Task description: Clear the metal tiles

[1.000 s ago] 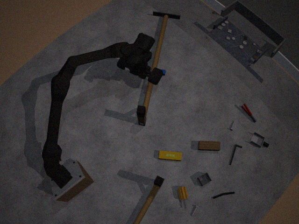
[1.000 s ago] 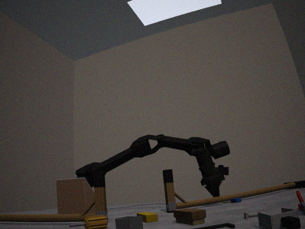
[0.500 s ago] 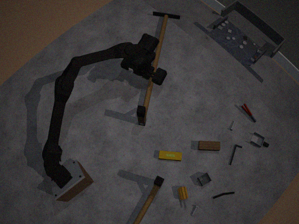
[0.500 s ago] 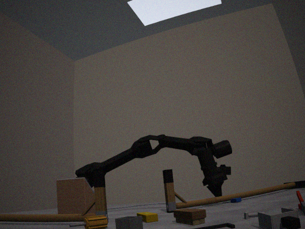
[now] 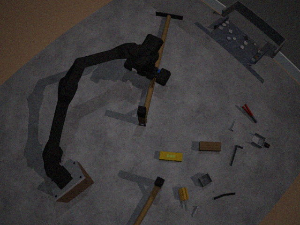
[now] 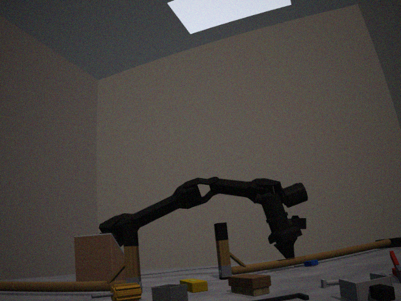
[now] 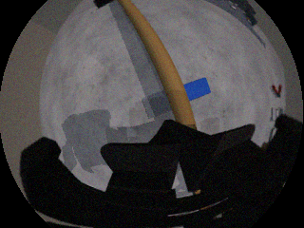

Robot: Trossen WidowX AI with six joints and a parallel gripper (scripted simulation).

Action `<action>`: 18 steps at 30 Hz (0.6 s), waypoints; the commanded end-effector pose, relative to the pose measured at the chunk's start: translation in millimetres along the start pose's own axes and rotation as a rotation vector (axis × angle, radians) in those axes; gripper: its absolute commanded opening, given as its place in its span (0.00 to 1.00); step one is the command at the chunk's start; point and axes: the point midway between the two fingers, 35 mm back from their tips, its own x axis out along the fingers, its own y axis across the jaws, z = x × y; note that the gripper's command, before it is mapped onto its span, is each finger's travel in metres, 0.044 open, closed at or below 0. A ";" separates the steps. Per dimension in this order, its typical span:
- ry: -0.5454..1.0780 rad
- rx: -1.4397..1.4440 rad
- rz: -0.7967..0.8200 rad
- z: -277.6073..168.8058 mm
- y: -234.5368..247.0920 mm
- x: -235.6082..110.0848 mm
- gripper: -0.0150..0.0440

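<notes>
A long scraper [image 5: 159, 53] [image 6: 311, 256] [image 7: 159, 57] with a wooden handle lies on the table. Its black blade [image 5: 168, 15] [image 6: 222, 249] is at the far end, and its near end is by a black-topped post. My gripper [image 6: 287, 255] is shut, and its tip is down on the middle of the handle. In the top view the wrist hides the fingers. The steel bench plate [image 5: 227, 46] at the far right carries several pale metal tiles [image 5: 245, 42]. The dark catch box [image 5: 256, 19] stands at its far end.
A small blue block [image 5: 159, 71] [image 6: 311, 263] [image 7: 198, 89] lies beside the handle by my wrist. A second wooden-handled tool [image 5: 148, 202] lies near the front. A yellow block [image 5: 170, 156], a brown block [image 5: 210, 146], a red-handled tool [image 5: 249, 112], a hex key [image 5: 234, 154] and small boxes [image 5: 204, 179] lie at the right.
</notes>
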 end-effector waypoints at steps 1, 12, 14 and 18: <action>-0.005 -0.006 -0.002 2.4 -6.4 -0.2 0.25; -0.008 -0.008 -0.002 5.0 -16.8 0.7 0.25; -0.009 -0.009 -0.002 5.5 -18.7 0.9 0.25; -0.010 -0.010 -0.003 6.3 -22.5 1.2 0.25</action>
